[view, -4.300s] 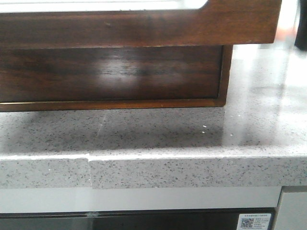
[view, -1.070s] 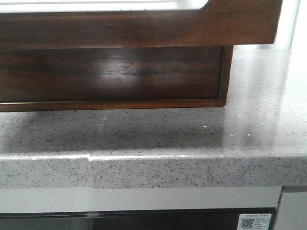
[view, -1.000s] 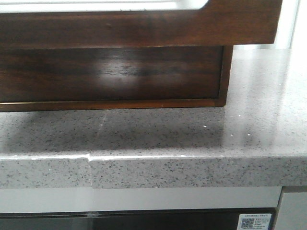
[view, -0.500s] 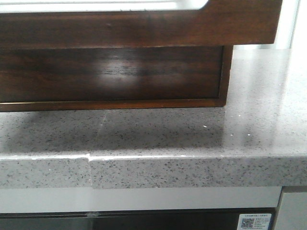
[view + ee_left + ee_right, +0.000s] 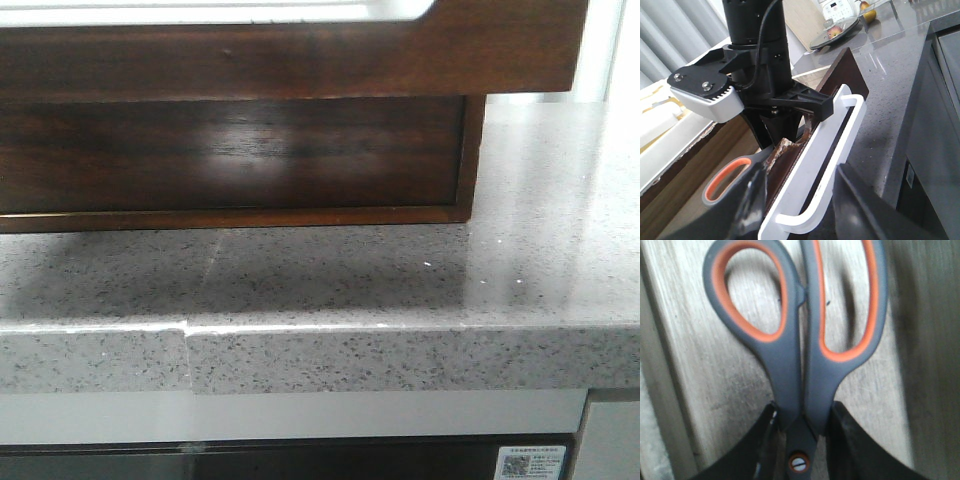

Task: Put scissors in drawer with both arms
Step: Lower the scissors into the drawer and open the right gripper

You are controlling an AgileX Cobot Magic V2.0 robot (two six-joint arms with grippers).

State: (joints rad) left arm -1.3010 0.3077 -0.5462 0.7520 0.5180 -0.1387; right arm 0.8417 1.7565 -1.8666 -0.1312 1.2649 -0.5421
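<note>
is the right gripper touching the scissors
Touching. In the right wrist view the right gripper has its black fingers pressed against both sides of the scissors, just above the pivot screw, with no gap showing.

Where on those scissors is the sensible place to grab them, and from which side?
Grip the scissors at the narrow neck between loops and pivot screw, coming from the pivot end, one finger each side. The handles sit closed together there, giving two parallel flanks; the right gripper pinches exactly that spot.
</note>
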